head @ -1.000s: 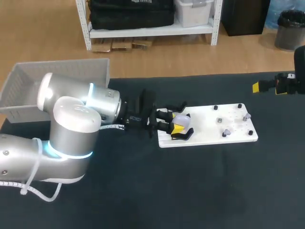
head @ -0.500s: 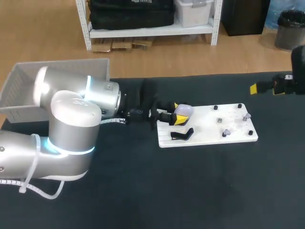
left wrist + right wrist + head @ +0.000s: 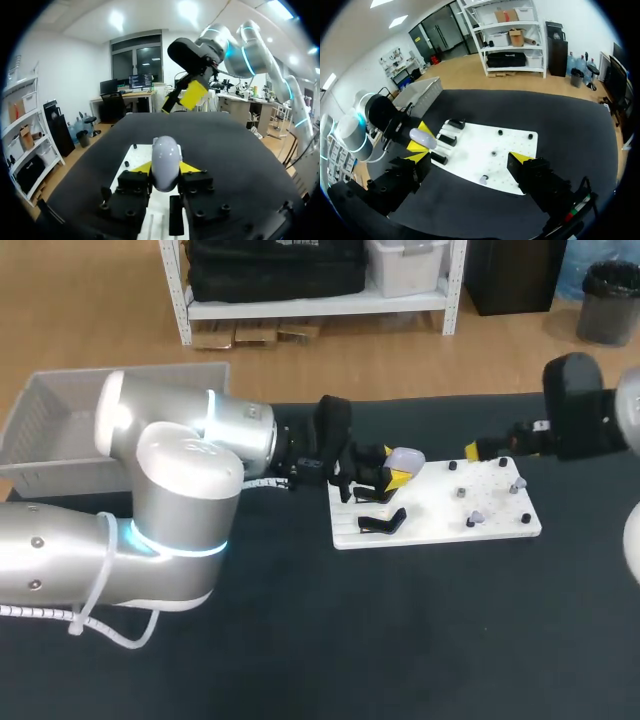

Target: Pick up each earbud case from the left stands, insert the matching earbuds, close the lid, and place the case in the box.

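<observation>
The left jaws clamp the earbud case [image 3: 165,162] across its sides, the right jaws gape empty; its smooth, light, rigid shell likely slips, so hold mid-body.

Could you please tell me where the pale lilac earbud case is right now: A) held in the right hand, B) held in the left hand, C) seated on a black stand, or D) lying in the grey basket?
B: the pale lilac oval earbud case is clamped from both sides in the left hand, over the flat white board.
</observation>
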You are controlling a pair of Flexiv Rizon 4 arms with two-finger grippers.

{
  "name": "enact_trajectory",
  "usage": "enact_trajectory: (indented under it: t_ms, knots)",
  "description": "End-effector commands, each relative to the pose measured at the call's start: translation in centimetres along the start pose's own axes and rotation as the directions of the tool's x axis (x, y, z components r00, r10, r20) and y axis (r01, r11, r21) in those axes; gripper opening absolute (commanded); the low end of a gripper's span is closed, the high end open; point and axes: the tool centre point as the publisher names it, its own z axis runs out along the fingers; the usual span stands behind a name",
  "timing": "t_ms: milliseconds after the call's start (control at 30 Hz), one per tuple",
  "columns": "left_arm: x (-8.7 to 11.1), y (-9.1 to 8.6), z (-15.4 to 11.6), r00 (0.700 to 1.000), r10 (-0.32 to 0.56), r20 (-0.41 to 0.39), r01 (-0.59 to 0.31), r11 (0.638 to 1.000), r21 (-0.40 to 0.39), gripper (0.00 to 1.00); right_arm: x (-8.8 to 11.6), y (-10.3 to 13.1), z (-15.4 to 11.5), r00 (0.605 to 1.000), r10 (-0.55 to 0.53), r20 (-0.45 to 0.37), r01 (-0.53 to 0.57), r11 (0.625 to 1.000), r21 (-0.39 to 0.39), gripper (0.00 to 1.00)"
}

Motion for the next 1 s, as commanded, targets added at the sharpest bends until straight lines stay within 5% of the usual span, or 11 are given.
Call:
enact_trajectory:
  t_ms: [33,433,1000]
  knots:
    - [0.1,0.1,0.1,1.0,0.0,0.001,0.0,1.0,0.001,0.0,0.8,1.9,0.3,1.0,-0.018,-0.012,0.019,0.997,0.076,1.0]
    - [-0.6,-0.4,0.5,1.0,0.027,0.003,-0.027,1.0,0.011,0.0,1.6,4.6,2.1,0.997,-0.038,-0.06,0.04,0.998,0.038,1.0]
    - [-1.6,-1.5,0.6,0.996,0.054,0.068,-0.056,0.998,0.025,0.0,1.2,4.5,2.7,0.997,-0.037,-0.067,0.039,0.999,0.037,1.0]
